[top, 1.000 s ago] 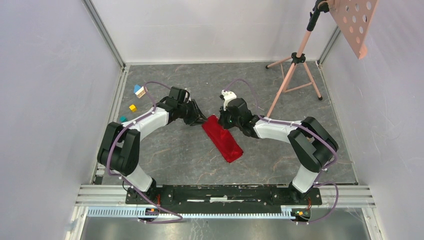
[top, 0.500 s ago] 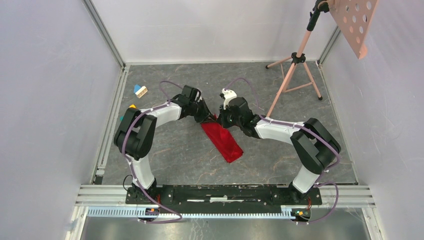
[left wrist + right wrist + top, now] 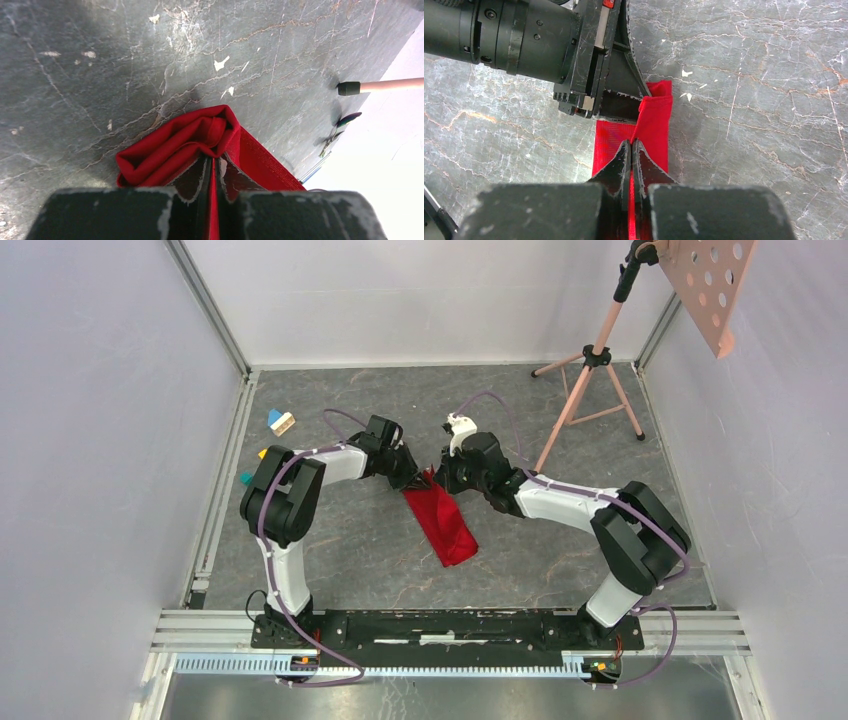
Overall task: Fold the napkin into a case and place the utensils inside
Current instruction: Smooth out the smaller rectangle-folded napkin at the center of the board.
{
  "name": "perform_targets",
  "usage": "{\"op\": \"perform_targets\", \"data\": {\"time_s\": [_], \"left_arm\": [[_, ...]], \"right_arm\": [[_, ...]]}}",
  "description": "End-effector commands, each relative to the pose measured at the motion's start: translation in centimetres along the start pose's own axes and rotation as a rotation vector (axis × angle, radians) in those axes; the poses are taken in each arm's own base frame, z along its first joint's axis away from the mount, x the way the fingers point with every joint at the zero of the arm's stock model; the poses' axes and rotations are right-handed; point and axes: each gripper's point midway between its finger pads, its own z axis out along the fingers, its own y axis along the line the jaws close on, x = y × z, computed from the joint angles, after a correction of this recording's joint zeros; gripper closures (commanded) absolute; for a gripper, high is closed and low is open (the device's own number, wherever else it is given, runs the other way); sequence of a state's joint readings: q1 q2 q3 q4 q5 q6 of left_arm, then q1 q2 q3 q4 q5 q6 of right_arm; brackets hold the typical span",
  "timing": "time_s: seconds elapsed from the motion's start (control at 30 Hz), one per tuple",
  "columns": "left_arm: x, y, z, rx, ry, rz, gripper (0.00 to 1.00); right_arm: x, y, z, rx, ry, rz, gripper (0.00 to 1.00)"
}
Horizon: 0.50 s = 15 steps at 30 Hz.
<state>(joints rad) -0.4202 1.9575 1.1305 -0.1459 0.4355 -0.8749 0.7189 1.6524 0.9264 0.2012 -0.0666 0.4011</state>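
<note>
Right now the red case lies in the middle of the grey, cracked-looking surface. It slants from its far end, by the two tools, down toward the near right. It is a long, thin, flat shape of folded cloth. The left tool is at the far end of the case, on the left side. Its two fingers are squeezed together with a thin bit of red cloth caught between them, so it is pinching the case. Just past those fingers the cloth is bunched into a soft, rolled fold that stands up a little from the surface. The right tool is just beside the left one, at the same far end, coming in from the right. Its fingers are squeezed together too, and a thin red edge of the case shows between them. The two tools are very near each other. Over by the left wall sit some small toy blocks, well apart from the case. A pink tripod stand stands at the far right.
</note>
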Motion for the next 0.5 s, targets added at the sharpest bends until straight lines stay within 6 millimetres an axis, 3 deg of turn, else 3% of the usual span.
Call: {"op": "perform_targets", "data": {"time_s": [0.0, 0.17, 0.23, 0.37, 0.47], "left_arm": [[-1.6, -1.7, -0.6, 0.042, -0.049, 0.017, 0.88], [-1.6, -4.0, -3.3, 0.089, -0.055, 0.083, 0.77], [-1.6, -3.9, -4.5, 0.072, -0.074, 0.086, 0.7], [-2.2, -2.1, -7.1, 0.049, -0.134, 0.042, 0.59], [-2.5, 0.6, -8.3, 0.006, -0.184, -0.019, 0.51]], "right_arm": [[-1.5, 1.2, 0.1, -0.056, -0.05, 0.005, 1.0], [0.1, 1.6, 1.2, -0.102, -0.002, -0.027, 1.0], [0.5, 1.7, 1.5, -0.121, 0.011, -0.043, 1.0], [0.9, 2.1, 2.0, -0.153, 0.035, -0.066, 1.0], [1.1, 2.5, 2.3, -0.179, 0.043, -0.076, 1.0]]}}
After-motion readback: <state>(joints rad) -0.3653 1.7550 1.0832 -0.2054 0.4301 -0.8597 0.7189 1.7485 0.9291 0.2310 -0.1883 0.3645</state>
